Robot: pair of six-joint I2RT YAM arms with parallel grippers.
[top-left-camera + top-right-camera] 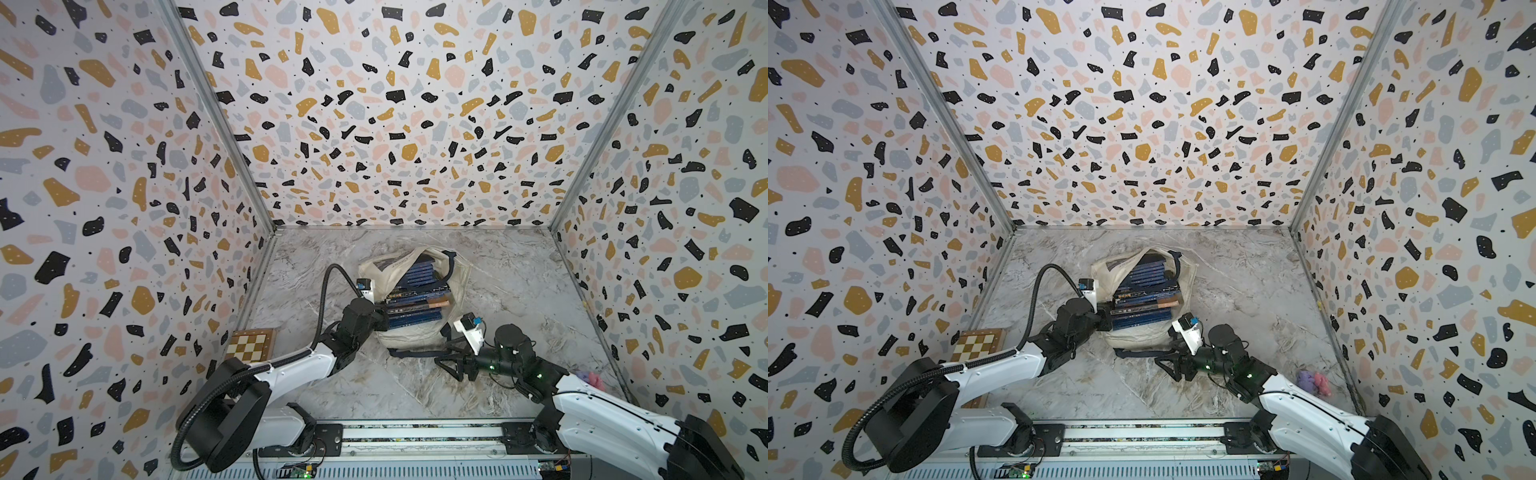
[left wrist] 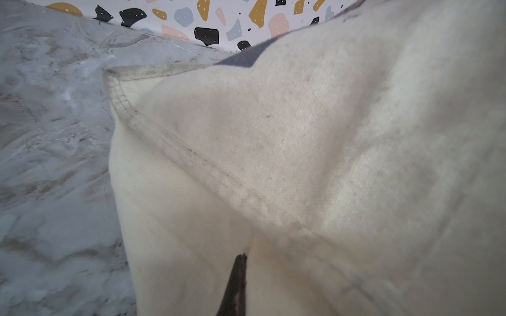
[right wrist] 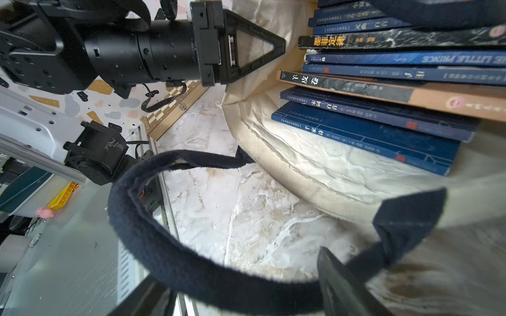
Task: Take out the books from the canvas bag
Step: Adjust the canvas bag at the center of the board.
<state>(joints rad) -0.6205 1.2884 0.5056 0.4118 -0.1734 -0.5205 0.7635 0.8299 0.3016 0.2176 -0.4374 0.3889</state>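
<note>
The cream canvas bag [image 1: 409,338] [image 1: 1142,337] lies in the middle of the marble table, its mouth facing up and forward. Several dark blue books [image 1: 415,299] [image 1: 1144,297] [image 3: 383,82] are stacked inside it. My left gripper [image 1: 380,320] [image 1: 1106,321] [image 2: 246,257] is shut on the bag's cream wall [image 2: 273,136] at its left side. My right gripper [image 1: 449,365] [image 1: 1169,365] [image 3: 241,292] is open just in front of the bag. The bag's navy handle [image 3: 153,240] loops across the gap between the right fingers.
A brown-and-cream chessboard box [image 1: 251,343] [image 1: 978,345] sits by the left wall. A small pink and purple soft thing [image 1: 1312,382] lies at the front right. Patterned walls close in three sides, and a metal rail [image 1: 415,432] runs along the front edge.
</note>
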